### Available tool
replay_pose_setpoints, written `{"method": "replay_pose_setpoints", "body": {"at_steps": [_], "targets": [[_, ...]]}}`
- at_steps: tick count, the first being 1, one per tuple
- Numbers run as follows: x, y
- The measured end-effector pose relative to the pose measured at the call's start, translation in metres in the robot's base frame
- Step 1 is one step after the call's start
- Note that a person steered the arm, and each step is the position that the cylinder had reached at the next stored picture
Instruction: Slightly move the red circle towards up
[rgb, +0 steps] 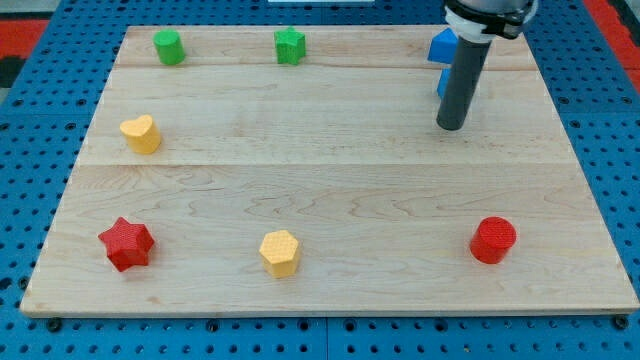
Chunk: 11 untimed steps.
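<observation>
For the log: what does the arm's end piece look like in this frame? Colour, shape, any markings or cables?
A plain, straight, dark grey cylindrical rod, ending in a flat round tip. At the view's top it enters a wider mount with a black body and a white ring. No markings or cables show, and the rest of the arm is out of frame.

looks like a robotics lab bench to me: a pale wooden board (330, 180) sits on a blue perforated pegboard surface (40, 120), with little coloured blocks scattered on it, like a red circle (493, 240), and a dark rod hanging over it, my tip (451, 126).
</observation>
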<state>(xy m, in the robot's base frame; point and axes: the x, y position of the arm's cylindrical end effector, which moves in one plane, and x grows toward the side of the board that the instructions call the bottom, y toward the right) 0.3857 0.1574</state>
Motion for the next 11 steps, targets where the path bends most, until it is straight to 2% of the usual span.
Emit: {"method": "replay_pose_setpoints", "body": {"at_steps": [2, 3, 4, 5, 6, 7, 8, 9, 10, 11], "targets": [[-0.041, -0.009], [0.012, 0.016], [0.097, 0.08], [0.189, 0.099], [0.217, 0.059], [0.215, -0.039], [0.197, -0.009], [0.206, 0.016], [0.188, 0.034], [0.142, 0.058]]}}
